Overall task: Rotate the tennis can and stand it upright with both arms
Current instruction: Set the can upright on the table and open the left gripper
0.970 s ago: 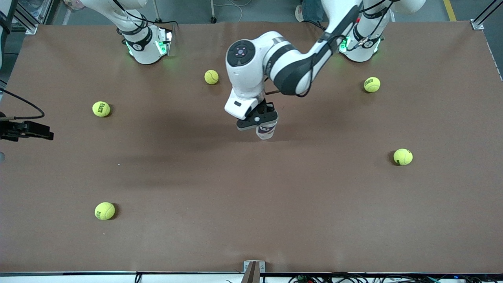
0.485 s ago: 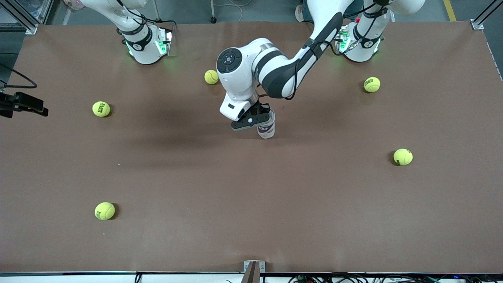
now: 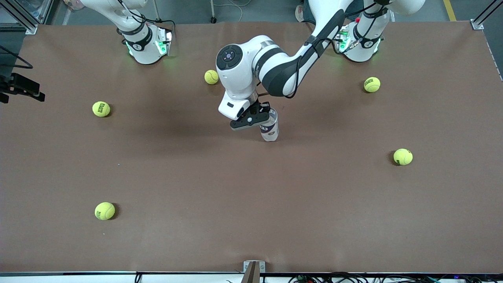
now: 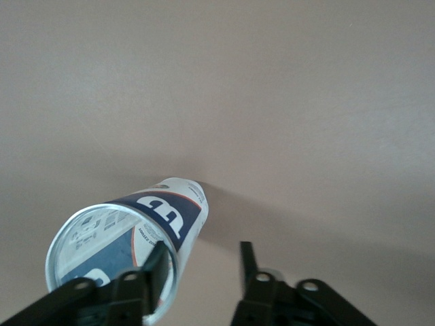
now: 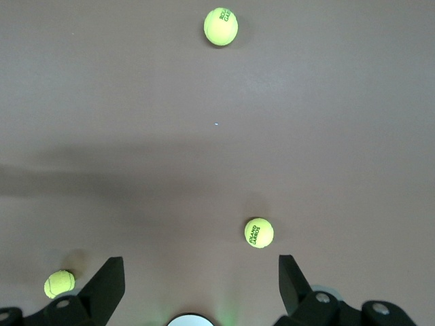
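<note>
Released since a second ago, the can (image 3: pixel 270 129) stands upright mid-worktop (image 3: pixel 251 196); the left gripper (image 3: pixel 251 120) fingers (image 4: pixel 158 261) have parted beside it. Right gripper (image 3: pixel 19 88), fingers open, moves high above the worktop's edge.

Both arms glossy white with black joint bands. Left arm (image 3: pixel 275 67): round dark cap with small buttons on the wrist joint, black cable along the forearm. Bases lit green, black cables trailing. Left claw (image 3: pixel 255 120) black, bright screws. Right claw (image 5: pixel 200 285) black, wedge-shaped fingers.
</note>
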